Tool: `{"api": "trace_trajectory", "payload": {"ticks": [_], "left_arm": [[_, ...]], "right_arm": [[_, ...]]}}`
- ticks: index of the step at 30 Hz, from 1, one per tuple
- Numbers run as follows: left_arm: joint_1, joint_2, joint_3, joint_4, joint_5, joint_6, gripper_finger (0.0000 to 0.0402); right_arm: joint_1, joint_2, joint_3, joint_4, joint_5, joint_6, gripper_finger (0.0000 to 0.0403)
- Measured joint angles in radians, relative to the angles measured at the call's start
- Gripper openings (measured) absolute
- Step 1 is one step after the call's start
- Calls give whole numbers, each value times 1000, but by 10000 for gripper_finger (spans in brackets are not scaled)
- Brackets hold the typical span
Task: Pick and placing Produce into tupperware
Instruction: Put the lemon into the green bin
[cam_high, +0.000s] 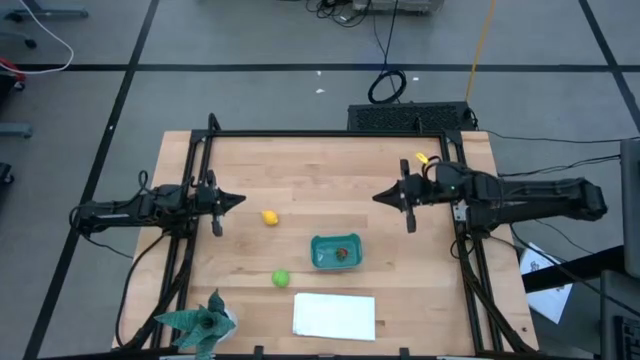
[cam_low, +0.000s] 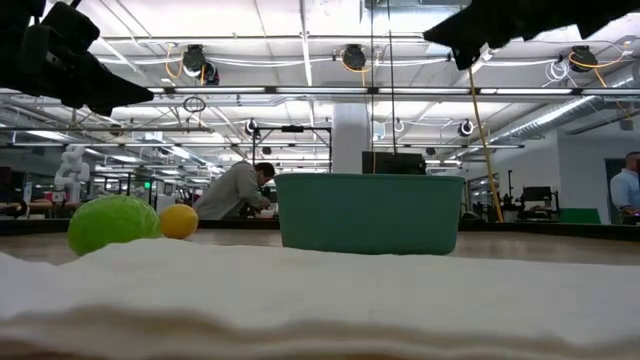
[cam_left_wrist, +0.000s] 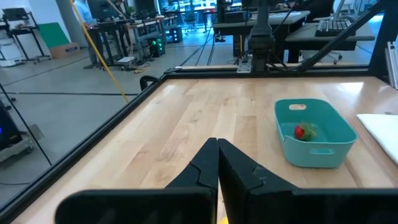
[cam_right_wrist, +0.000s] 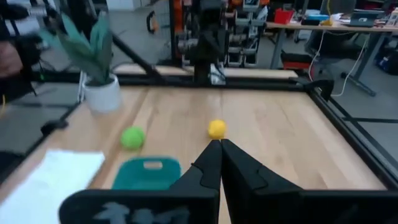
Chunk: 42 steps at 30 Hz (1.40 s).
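Note:
The teal tupperware (cam_high: 336, 252) stands on the table's near middle, with the tiny red fruit (cam_left_wrist: 300, 131) lying inside it. The yellow lemon (cam_high: 270, 217) rests on the wood left of the tub, and the round green fruit (cam_high: 281, 278) lies nearer the near edge. My left gripper (cam_high: 238, 200) hovers shut above the table's left side, left of the lemon. My right gripper (cam_high: 380, 196) hovers shut above the table, beyond the tub toward the right. Neither holds anything.
A flat white sheet (cam_high: 334, 315) lies at the near edge, in front of the tub. A teal spiky leafy plant in a white pot (cam_high: 203, 324) stands at the near left corner. A black frame (cam_high: 320, 133) rims the table. Bare wood stretches across the far half.

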Motion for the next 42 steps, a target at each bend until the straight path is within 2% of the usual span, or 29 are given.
{"api": "trace_trajectory", "payload": {"ticks": [2,8,17,22,25,34,42], "left_arm": [[0,0,0,0,0,0,5],[0,0,0,1,0,0,5],[0,0,0,2,-2,1,5],[0,0,0,2,-17,-7,5],[0,0,0,2,-17,-10,5],[0,0,0,2,-18,7,5],[0,0,0,3,-18,16,5]], "right_arm": [[-7,-12,-35,21,0,-16,0],[-38,-59,-162,233,-1,-17,0],[-74,-109,-292,353,-26,6,0],[-74,-144,-360,496,-56,2,0],[-77,-177,-390,502,-87,17,0],[-77,-279,-429,468,-88,21,0],[-76,-304,-430,406,-87,-4,0]]}}
